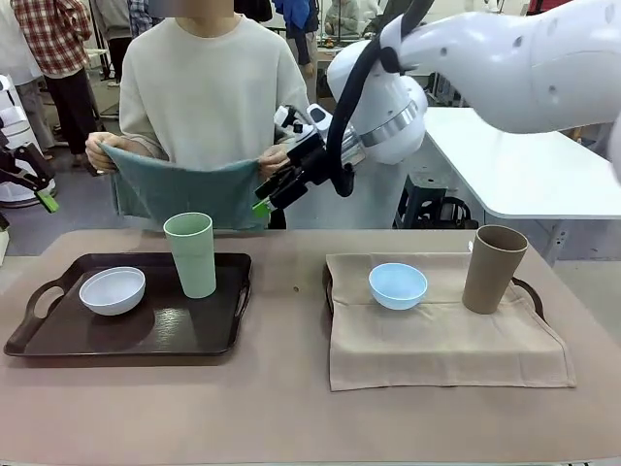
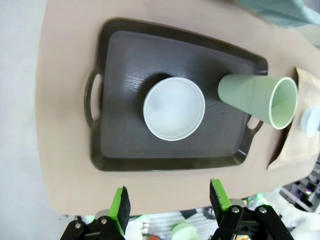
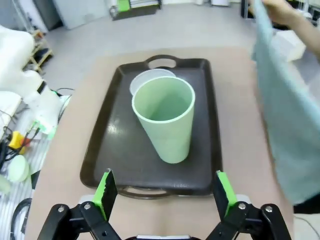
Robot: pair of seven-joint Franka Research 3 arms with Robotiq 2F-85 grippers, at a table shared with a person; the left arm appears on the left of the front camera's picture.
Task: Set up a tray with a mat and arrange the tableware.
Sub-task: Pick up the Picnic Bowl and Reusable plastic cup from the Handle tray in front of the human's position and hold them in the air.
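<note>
A brown table [image 1: 291,417] runs between the robot and a person standing at its far side, with a workshop behind.

At the left, the left gripper [image 2: 168,200] hangs high above the table's near edge, looking down. Its jaws are spread and hold nothing. Below it lies a dark tray [image 1: 39,340] with no mat on it. A white bowl [image 1: 112,289] sits toward the tray's left side, and an upright green cup [image 1: 191,254] stands just to the right of it.

Behind the tray the person holds a teal mat [image 1: 184,189] stretched between both hands, clear of the table. The right gripper [image 1: 264,197] is over the table's middle, still short of the corner by the person's hand [image 1: 272,160]. Its jaws are open, with no cloth between them.

At the right, a second tray [image 1: 532,291] looks finished. A beige mat [image 1: 437,349] covers it, with a blue bowl [image 1: 398,284] and a brown cup [image 1: 493,269] on top.

The main risk is at the handover. The jaws may come so near the person's fingers that closing them could nip a finger, or catch too little cloth and let the corner slip. The bowl and cup also stand on the bare tray where the teal mat probably goes. Limp cloth swung low could catch the tall cup's rim and tip it.
</note>
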